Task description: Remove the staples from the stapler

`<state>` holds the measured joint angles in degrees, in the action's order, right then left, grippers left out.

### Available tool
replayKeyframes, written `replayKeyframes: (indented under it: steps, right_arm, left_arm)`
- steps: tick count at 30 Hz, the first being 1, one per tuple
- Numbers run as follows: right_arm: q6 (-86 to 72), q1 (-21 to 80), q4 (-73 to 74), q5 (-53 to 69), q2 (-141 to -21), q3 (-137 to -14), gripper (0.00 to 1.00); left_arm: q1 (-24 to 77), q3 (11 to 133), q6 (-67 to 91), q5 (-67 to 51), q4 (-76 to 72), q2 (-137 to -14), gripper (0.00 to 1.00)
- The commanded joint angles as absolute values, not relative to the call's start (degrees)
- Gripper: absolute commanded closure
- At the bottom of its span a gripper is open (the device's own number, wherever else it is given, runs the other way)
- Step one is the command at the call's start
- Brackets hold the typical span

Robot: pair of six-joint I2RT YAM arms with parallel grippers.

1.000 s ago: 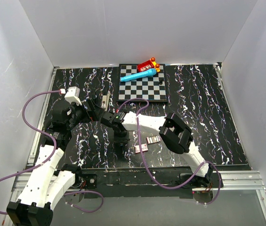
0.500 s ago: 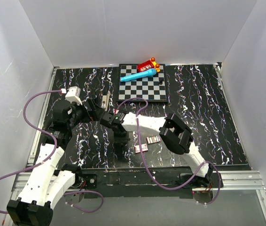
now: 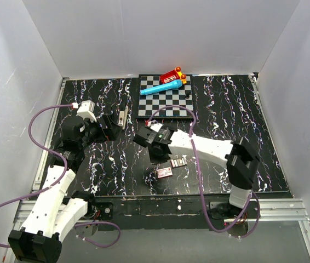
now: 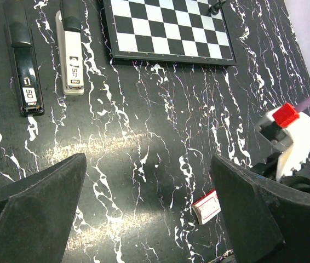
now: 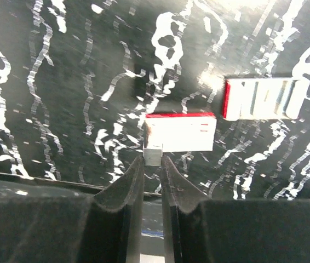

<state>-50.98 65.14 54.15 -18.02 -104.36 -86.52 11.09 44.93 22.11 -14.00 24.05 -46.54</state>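
Black marbled bench (image 3: pixel 226 109). Right hand (image 5: pixel 153 162) nipped the staples (image 5: pixel 153 156) at its tips: judged light, brittle, slippery; pinch flat sides. Left hand (image 4: pixel 147 164) wide, empty.

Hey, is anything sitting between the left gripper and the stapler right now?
Nothing visible. Only bare table lies between the open left gripper and the stapler ahead of it; the small box lies clear of that path.
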Motion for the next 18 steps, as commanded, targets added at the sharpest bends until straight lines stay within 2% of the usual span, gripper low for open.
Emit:
replayKeyframes:
  steps: [1,11,18]
  right_arm:
    - [-47.55,63.9,55.72,-21.97,-100.03,-81.13,0.86]
    - [-42.98,59.51,53.09,-23.55,-92.2,-70.41,0.87]
    - [-41.4,55.64,48.35,-18.55,-91.49,-65.66,0.87]
  left_arm:
    - [11.34,46.23,21.71,-14.33,24.61,-46.84,0.02]
    - [11.34,46.23,21.62,-14.77,24.52,-48.25,0.02]
    - [11.34,46.32,21.62,-15.29,24.35,-49.22,0.02]
